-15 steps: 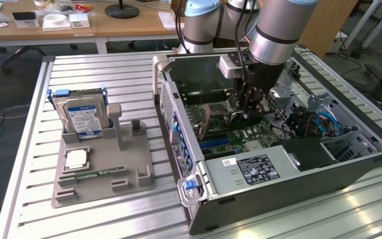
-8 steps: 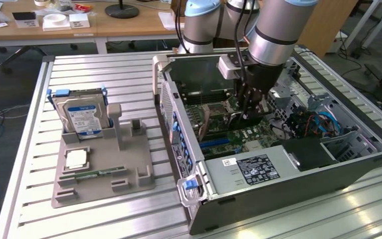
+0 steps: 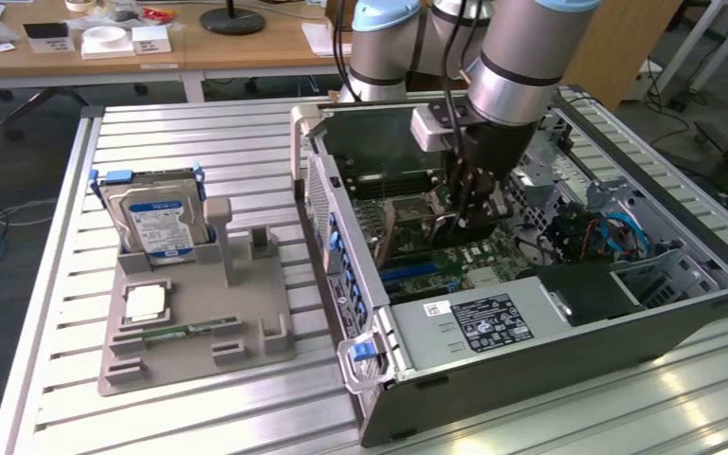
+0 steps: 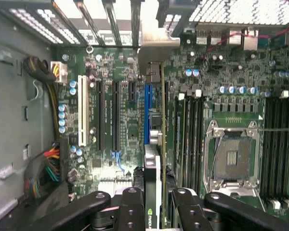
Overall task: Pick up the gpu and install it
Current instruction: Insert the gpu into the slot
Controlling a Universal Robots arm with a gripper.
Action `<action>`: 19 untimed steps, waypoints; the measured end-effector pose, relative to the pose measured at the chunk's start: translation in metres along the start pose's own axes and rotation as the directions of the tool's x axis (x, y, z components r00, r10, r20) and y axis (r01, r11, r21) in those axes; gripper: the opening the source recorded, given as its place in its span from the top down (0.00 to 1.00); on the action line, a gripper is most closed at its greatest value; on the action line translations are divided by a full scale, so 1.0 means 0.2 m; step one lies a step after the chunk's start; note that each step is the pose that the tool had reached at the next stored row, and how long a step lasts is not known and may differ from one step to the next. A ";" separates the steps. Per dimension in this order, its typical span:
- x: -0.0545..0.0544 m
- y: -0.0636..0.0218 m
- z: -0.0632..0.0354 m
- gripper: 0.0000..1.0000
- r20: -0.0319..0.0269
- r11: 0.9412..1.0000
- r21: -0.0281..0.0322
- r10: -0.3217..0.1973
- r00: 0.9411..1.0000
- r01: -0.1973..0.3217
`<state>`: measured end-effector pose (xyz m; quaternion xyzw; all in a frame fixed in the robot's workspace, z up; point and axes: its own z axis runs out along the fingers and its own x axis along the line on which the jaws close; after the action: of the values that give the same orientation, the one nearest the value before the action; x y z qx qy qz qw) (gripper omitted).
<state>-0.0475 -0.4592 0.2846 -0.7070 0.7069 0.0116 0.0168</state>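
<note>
- The gripper (image 4: 154, 204) has its two fingers (image 4: 132, 207) partly closed, clamped on one gpu (image 4: 152, 166) held edge-on between them.
- Just past the fingertips, the card lines up with one blue slot (image 4: 148, 103) on the motherboard (image 4: 125, 130).
- Beside the hand sits one empty CPU socket (image 4: 231, 154).
- Well away from the hand, outside the case (image 3: 567, 379), one hard drive (image 3: 155, 223) stands in one gray holder (image 3: 231, 303).
</note>
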 end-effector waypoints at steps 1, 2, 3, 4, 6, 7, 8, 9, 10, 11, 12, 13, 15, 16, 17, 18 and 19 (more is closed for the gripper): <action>0.00 0.005 0.000 0.73 0.000 1.000 0.000 0.000 1.000 0.000; 0.00 0.006 0.000 0.73 0.000 1.000 0.000 0.000 1.000 0.000; 0.01 0.005 0.000 0.73 0.000 1.000 0.000 0.000 1.000 0.000; 0.01 0.006 0.000 0.73 0.000 1.000 0.000 0.000 1.000 0.000; 0.02 0.006 0.000 0.73 0.000 1.000 0.000 0.000 1.000 0.000; 0.03 0.006 0.001 0.73 0.000 1.000 0.000 0.000 1.000 0.000; 0.03 0.006 0.001 0.73 0.000 1.000 0.000 0.000 1.000 0.000; 0.03 0.006 0.001 0.73 0.000 1.000 0.000 0.000 1.000 0.000; 0.03 0.006 0.001 0.73 0.000 1.000 0.000 0.000 1.000 0.000; 0.03 0.006 0.001 0.73 0.000 1.000 0.000 0.000 1.000 0.000; 0.03 0.006 0.002 0.73 0.000 1.000 0.000 0.000 1.000 0.000; 0.03 0.006 0.002 0.73 0.000 1.000 0.000 0.000 1.000 0.000; 0.03 0.010 0.008 0.73 0.000 1.000 0.000 0.000 1.000 0.000; 0.03 0.011 0.012 0.73 0.000 1.000 0.000 0.000 1.000 0.000; 0.03 0.012 0.015 0.73 0.000 1.000 0.000 0.000 1.000 0.000; 0.03 0.013 0.017 0.73 0.000 1.000 0.000 0.000 1.000 0.000; 0.03 0.014 0.017 0.73 0.000 1.000 0.000 0.000 1.000 0.000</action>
<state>-0.0502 -0.4647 0.2808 -0.7070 0.7069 0.0116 0.0166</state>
